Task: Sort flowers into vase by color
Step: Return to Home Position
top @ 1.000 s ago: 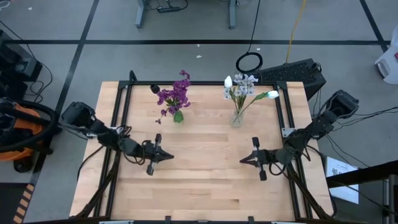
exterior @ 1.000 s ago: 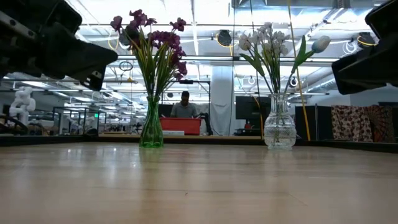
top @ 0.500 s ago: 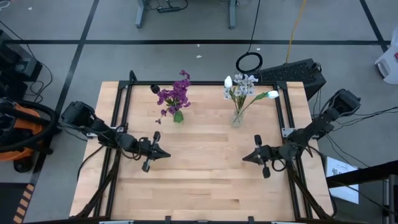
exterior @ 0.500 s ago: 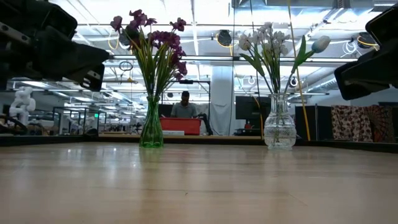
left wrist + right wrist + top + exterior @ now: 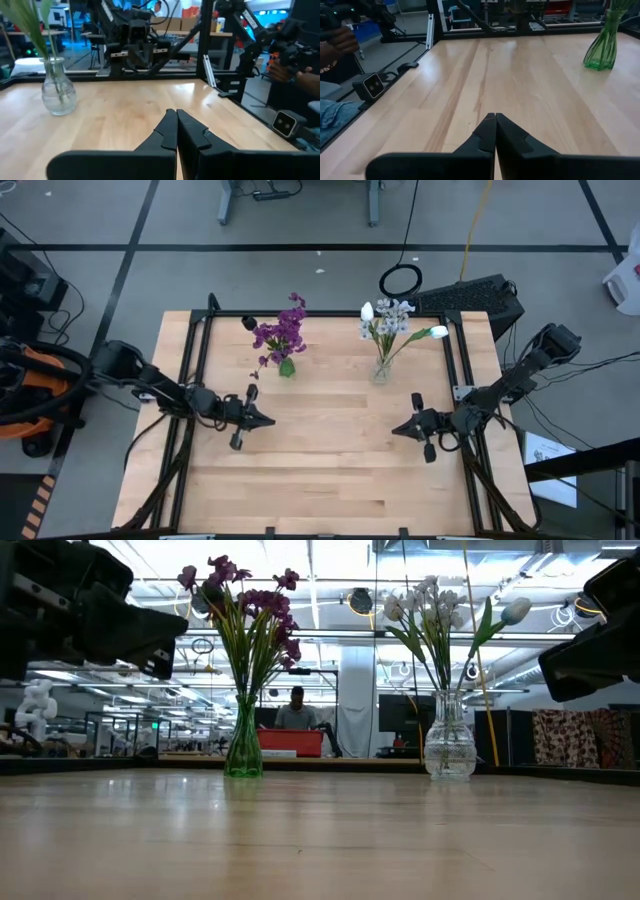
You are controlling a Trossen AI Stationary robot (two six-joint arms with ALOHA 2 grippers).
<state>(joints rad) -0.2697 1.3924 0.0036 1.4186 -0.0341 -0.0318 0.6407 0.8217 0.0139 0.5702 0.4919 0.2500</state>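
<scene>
From above, the purple flowers [image 5: 283, 335] are standing in the green vase [image 5: 287, 367] and the white flowers [image 5: 390, 320] in the transparent vase [image 5: 380, 372], with no stem lying on the table [image 5: 330, 470], so the sorting is looking finished. The left gripper [image 5: 268, 421] and right gripper [image 5: 395, 430] are hovering mid-table, well apart. The low view is showing both bunches upright. Each wrist view is showing its gripper pressing closed, empty.

Left gripper [image 5: 269, 421] and right gripper [image 5: 395, 430] have drawn apart (slightly).
</scene>
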